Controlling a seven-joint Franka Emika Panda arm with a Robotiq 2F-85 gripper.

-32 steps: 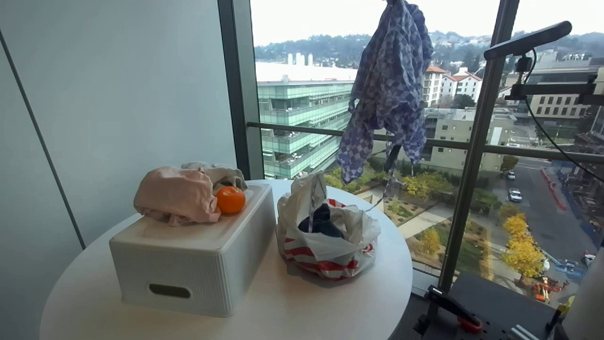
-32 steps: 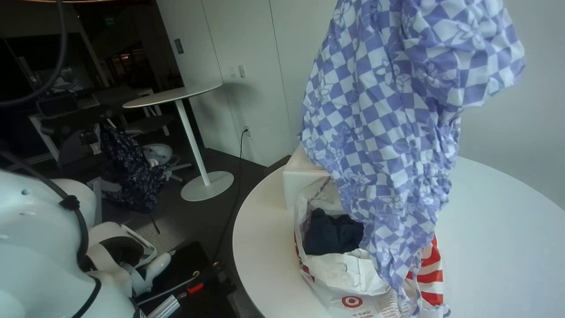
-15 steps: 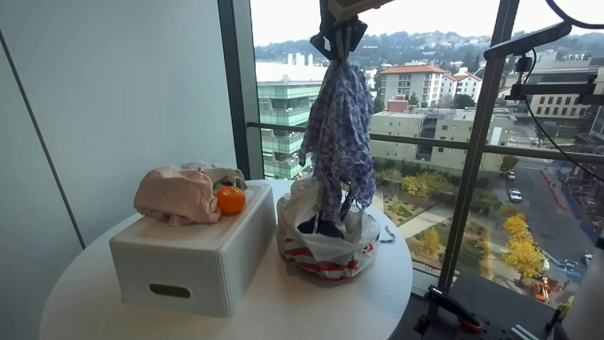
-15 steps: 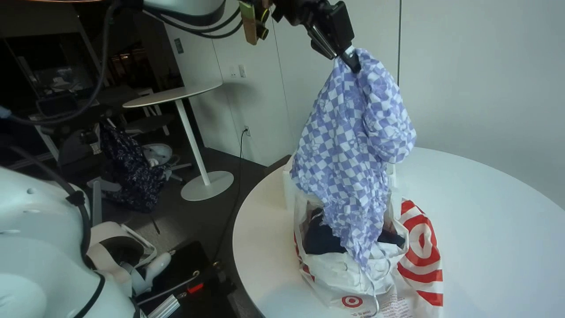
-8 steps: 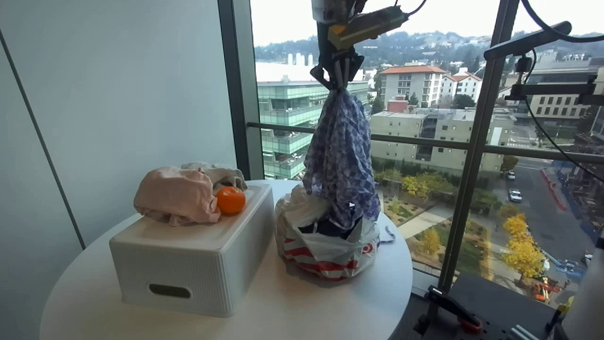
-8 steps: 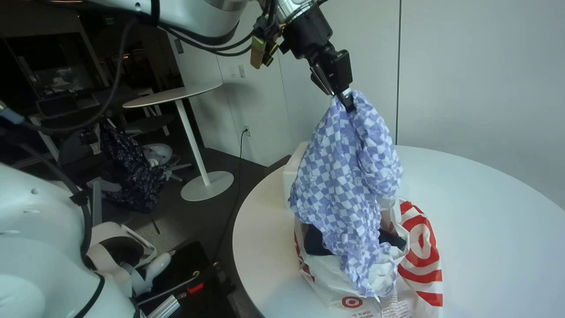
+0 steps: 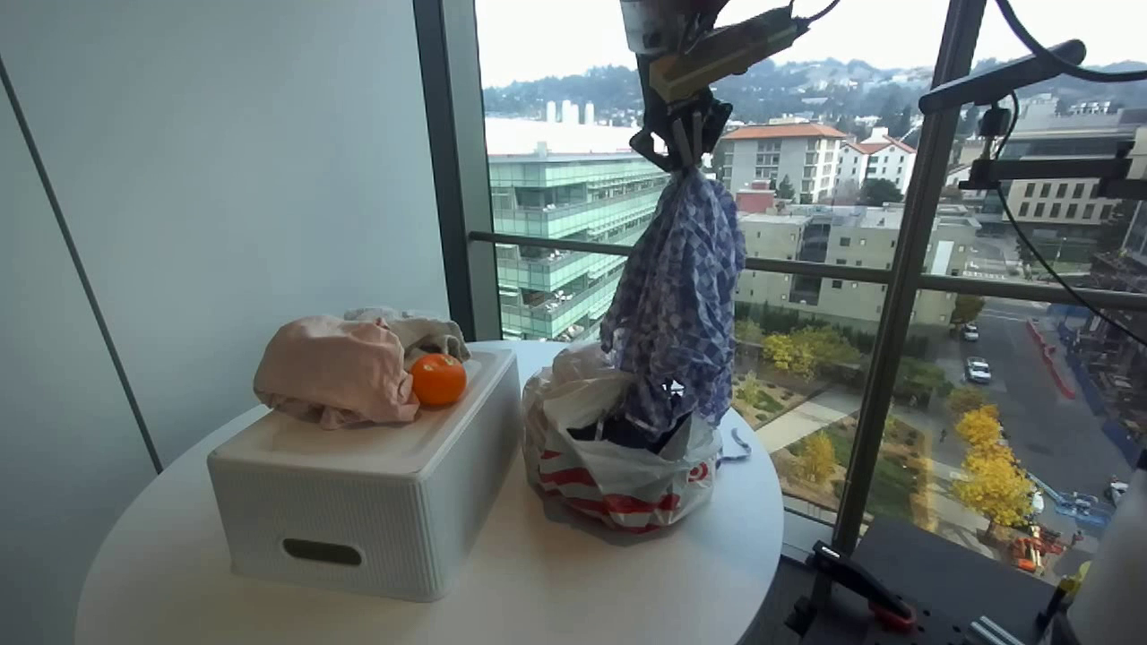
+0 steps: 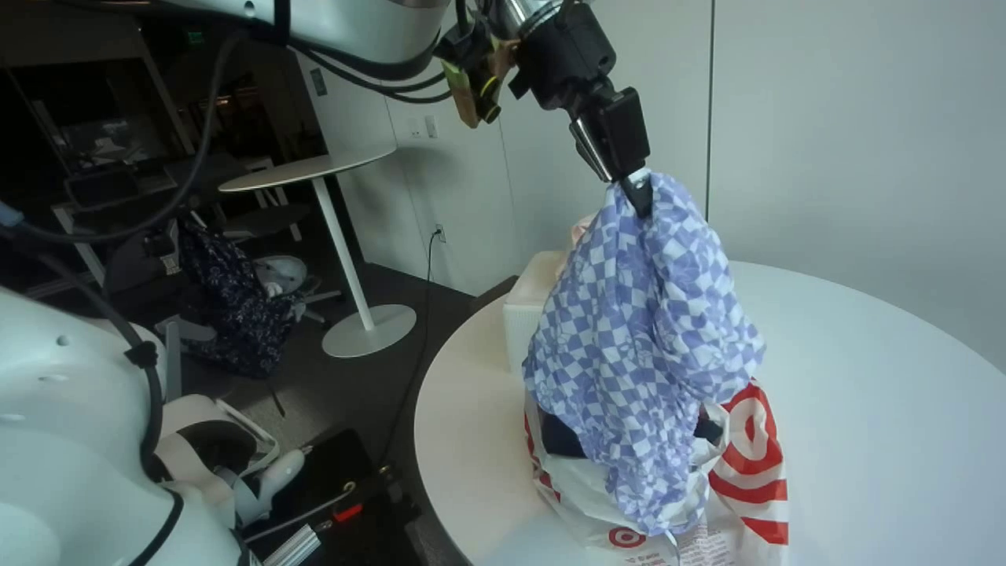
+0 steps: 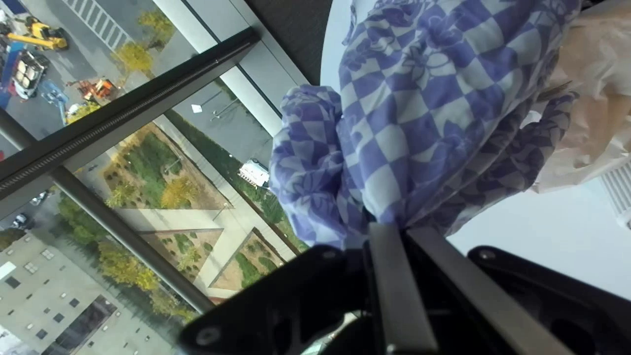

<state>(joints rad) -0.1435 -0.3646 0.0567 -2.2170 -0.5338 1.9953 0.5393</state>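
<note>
Bunched at its top, a purple-and-white checkered cloth (image 7: 685,278) hangs from my gripper (image 7: 691,168), which is shut on it. In the wrist view the fingertips pinch the cloth (image 9: 424,108) and its folds spread out ahead of them. The cloth's lower end reaches the mouth of a white and red plastic bag (image 7: 618,488); in an exterior view it overlaps the bag's rim (image 8: 578,491), and I cannot tell how much of it lies inside. Dark navy fabric (image 7: 614,433) sits in the bag, partly hidden by the cloth.
On the round white table (image 7: 573,591) a white ribbed box (image 7: 332,511) stands beside the bag. A pink cloth bundle (image 7: 336,372), an orange fruit (image 7: 438,380) and a beige cloth (image 7: 426,333) rest on its lid. A window frame (image 7: 905,251) rises behind the table.
The gripper has come down into view with the cloth, lowering its end to the bag's mouth. Over the last half second it has shifted sideways, away from the box. The grip has stayed shut.
</note>
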